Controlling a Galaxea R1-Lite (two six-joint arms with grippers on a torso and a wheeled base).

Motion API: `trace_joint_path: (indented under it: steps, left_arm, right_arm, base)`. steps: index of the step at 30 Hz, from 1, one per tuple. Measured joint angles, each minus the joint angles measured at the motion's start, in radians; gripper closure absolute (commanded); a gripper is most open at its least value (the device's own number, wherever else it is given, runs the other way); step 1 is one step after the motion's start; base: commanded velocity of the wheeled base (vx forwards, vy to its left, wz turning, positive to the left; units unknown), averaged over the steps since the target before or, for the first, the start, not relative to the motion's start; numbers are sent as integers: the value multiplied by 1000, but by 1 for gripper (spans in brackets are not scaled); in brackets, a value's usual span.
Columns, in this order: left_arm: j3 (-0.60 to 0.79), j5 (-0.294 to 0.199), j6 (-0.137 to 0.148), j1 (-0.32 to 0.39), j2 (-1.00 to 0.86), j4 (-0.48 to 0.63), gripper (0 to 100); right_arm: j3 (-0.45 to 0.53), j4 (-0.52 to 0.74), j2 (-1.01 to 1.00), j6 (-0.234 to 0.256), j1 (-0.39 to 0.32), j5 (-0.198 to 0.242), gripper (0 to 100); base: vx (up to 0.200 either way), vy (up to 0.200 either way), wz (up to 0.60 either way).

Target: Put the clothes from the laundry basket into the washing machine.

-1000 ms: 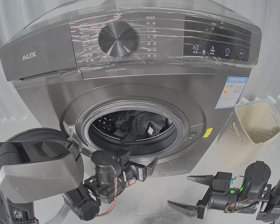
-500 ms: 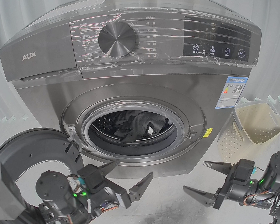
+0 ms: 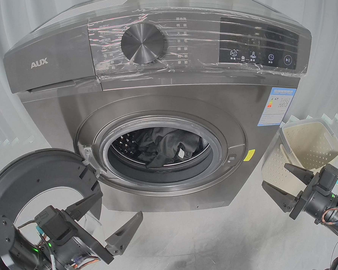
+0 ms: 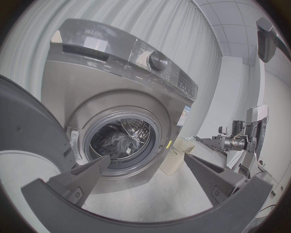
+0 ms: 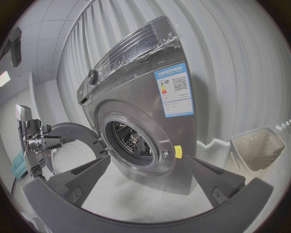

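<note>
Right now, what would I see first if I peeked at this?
The big grey washer stands in the middle with its round door open to the left and dark clothes piled in the drum. A cream basket leans at its right side and looks empty. Low in front, the left gripper and right gripper have their fingers spread.

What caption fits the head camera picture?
Dark clothes lie in the open washing machine; left gripper and right gripper hang open.
</note>
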Motion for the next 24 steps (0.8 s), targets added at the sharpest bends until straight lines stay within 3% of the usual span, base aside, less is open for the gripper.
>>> trace_joint_path:
  steps: [5,10,17,19,24]
  left_arm:
    - [3,16,21,15,-68,39,0]
    - [4,18,43,39,-139,103,0]
    - [4,17,70,83,-286,245,0]
    - [4,16,77,108,-336,291,0]
    - [4,13,91,164,-456,448,0]
  right_arm:
    - [0,130,-68,2,-30,-1,0]
    - [0,364,-180,2,-39,-3,0]
    - [0,688,-403,-4,-72,-44,0]
    - [0,762,-480,-13,-87,-51,0]
    - [0,864,-636,-30,-166,-67,0]
  base:
    - [-200,0,0]
    - [-200,0,0]
    - [-200,0,0]
    - [0,0,0]
    - [-200,0,0]
